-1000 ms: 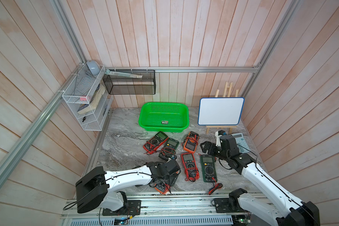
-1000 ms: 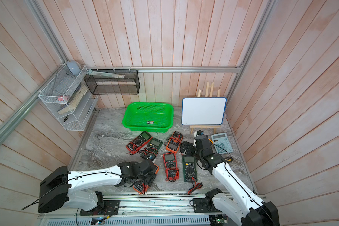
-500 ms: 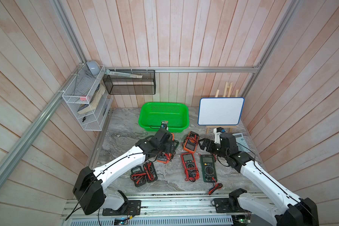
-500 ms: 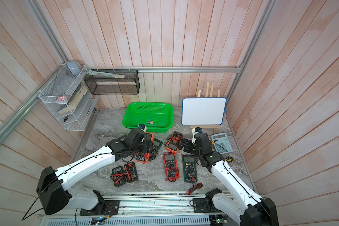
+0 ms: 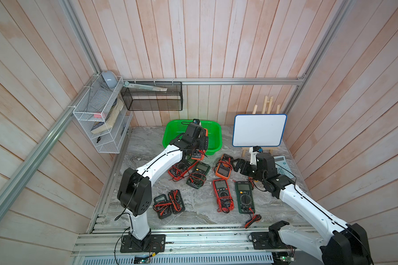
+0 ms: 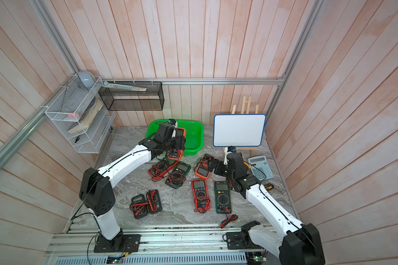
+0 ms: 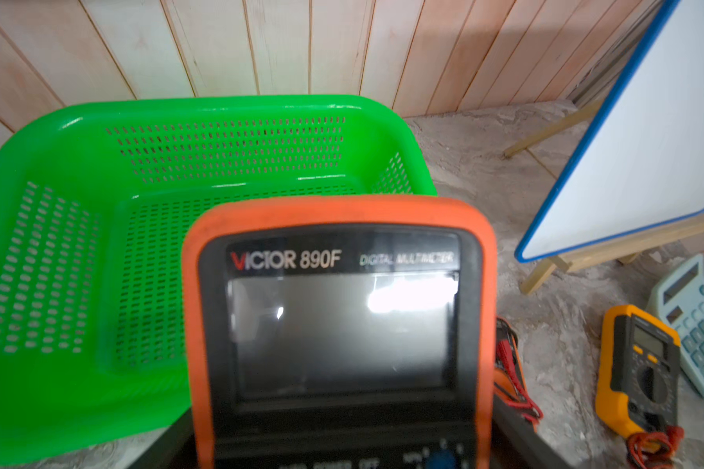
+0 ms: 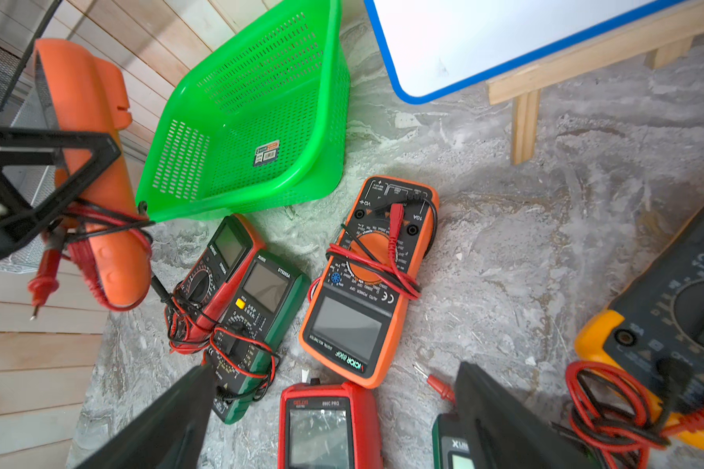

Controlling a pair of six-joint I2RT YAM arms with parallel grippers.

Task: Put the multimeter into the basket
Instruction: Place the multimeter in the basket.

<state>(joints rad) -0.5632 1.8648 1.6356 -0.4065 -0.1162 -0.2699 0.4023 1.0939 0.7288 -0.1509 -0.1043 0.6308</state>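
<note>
The bright green basket stands at the back of the table, nothing showing inside it. My left gripper is shut on an orange multimeter and holds it in the air above the basket's near rim. The meter's screen end reaches over the basket. Red leads wound round it hang down. My right gripper stands open and holds nothing, well above the table beside a second orange multimeter.
Several more multimeters lie on the table: red, dark green, red-black, green, a black pair, yellow. A whiteboard on an easel and a calculator stand right of the basket.
My left arm has carried the orange multimeter from the table's front edge up and back to the basket's near rim. The right arm has hardly moved.
</note>
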